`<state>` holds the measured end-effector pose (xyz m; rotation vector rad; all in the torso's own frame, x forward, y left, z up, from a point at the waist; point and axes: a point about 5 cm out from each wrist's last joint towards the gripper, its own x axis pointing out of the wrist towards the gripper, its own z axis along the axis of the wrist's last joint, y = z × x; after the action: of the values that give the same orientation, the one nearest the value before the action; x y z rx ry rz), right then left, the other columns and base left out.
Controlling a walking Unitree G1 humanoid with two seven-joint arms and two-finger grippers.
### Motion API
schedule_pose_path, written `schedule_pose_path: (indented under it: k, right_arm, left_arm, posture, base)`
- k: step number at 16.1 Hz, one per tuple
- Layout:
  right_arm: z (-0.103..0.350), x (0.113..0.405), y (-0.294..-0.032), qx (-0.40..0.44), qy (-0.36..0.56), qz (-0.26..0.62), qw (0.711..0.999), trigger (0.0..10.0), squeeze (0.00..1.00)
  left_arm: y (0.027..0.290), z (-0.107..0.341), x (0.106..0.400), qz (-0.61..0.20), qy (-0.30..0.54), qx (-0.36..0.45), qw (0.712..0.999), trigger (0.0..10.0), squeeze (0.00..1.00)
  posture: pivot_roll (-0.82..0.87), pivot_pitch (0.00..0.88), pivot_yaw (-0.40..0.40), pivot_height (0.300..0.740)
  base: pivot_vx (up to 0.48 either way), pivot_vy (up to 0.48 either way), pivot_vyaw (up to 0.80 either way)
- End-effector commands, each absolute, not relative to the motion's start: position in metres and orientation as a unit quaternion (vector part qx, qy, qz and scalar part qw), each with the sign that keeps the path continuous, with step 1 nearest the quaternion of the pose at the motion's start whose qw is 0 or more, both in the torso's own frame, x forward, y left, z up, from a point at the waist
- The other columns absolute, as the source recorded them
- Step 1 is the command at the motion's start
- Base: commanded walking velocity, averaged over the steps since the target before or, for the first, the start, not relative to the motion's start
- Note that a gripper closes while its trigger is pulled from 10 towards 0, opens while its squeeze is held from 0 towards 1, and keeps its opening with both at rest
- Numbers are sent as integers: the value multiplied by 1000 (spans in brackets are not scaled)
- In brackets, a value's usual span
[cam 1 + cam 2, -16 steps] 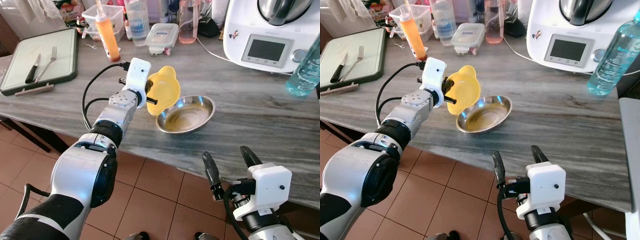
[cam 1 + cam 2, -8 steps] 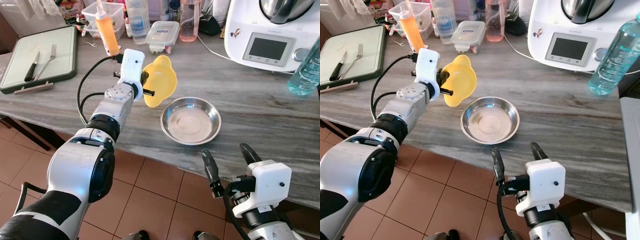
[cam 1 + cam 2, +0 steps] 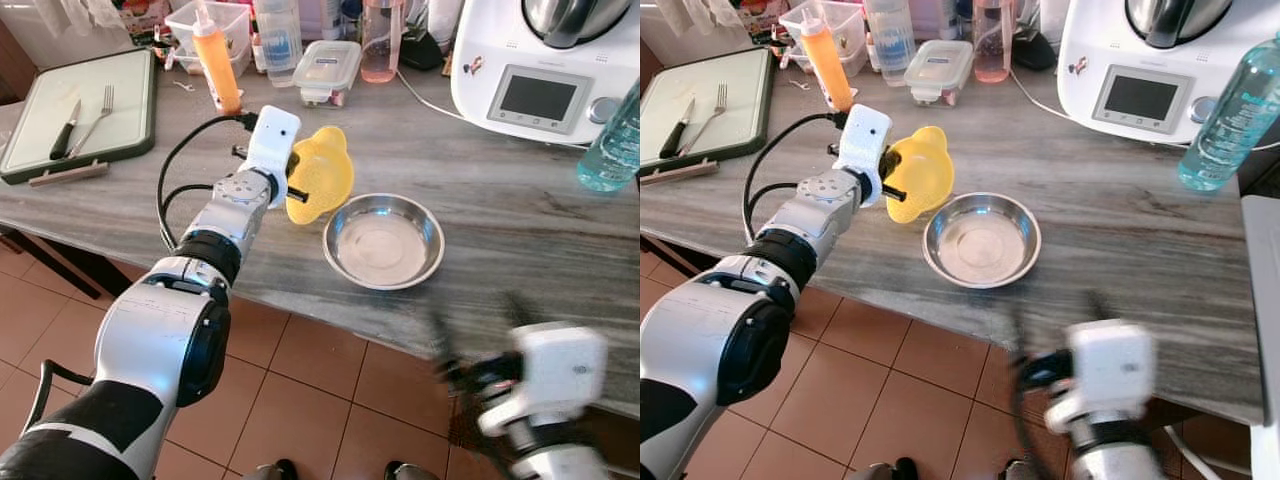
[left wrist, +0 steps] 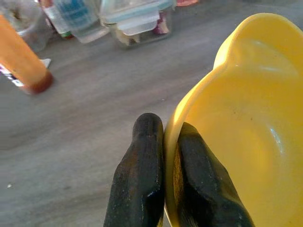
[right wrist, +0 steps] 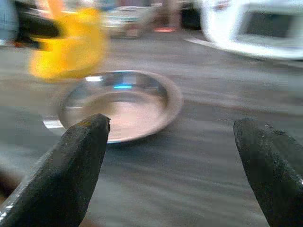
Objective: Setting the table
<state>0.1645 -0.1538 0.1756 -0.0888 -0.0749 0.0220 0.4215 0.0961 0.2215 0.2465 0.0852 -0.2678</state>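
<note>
The surface [image 3: 500, 210] is grey stone with long wavy streaks, and below its near edge lies a floor [image 3: 310, 390] of reddish-brown tiles. Left of the frame's centre the left tool [image 3: 293, 180] is clenched on the rim of a yellow bowl [image 3: 322, 172], one black finger [image 4: 139, 184] on the outside and the other inside; the bowl is smooth glossy plastic with a wavy lobed rim, held tilted on edge just above the surface and just beside a metal dish [image 3: 384, 240]. That dish is round, shallow, polished steel with a flat rolled rim, lying flat near the surface's front edge at centre frame. In the lower right the right tool [image 5: 177, 142] is blurred, its two matte black fingers spread wide apart and holding nothing, pointing toward the dish. At upper left sits a pale cutting board [image 3: 85, 100] with a dark green border, carrying a fork [image 3: 95, 120] and a black-handled knife [image 3: 65, 130]. An orange squeeze bottle [image 3: 216, 62] stands upright near the top.
</note>
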Motion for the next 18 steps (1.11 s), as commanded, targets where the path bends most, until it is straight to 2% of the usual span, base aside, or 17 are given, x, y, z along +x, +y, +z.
schedule_pose_path:
  k: [1, 6, 10, 13, 16, 18]
  right_arm:
    - [173, 167, -159, -41, -33, -13, 999, 10000, 0]
    - [166, 187, -169, -18, -10, -46, 999, 10000, 0]
    - [161, 227, -155, 50, 1, -24, 998, 10000, 0]
    - [164, 244, -152, 38, -10, -12, 999, 10000, 0]
    - [162, 272, -175, 34, -9, -37, 999, 10000, 0]
    - [158, 282, -178, 38, 3, -38, 999, 10000, 0]
  left_arm:
    - [106, 235, 425, -101, 19, 114, 988, 10000, 0]
    - [124, 244, 427, -52, -3, 58, 997, 10000, 0]
    - [125, 240, 426, -55, 2, 51, 997, 10000, 0]
    - [123, 240, 426, -59, 2, 50, 997, 10000, 0]
    - [123, 242, 427, -63, 0, 50, 997, 10000, 0]
    - [124, 242, 427, -63, 1, 52, 997, 10000, 0]
  posture:
    - [-163, 163, 90, 740]
    - [-149, 166, 84, 740]
    - [-124, 174, 80, 740]
    - [-116, 172, 79, 740]
    - [-94, 170, 75, 740]
    - [-81, 170, 78, 740]
  base:
    - [0, 0, 0]
    - [0, 0, 0]
    - [0, 0, 0]
    - [0, 0, 0]
    - [0, 0, 0]
    - [0, 0, 0]
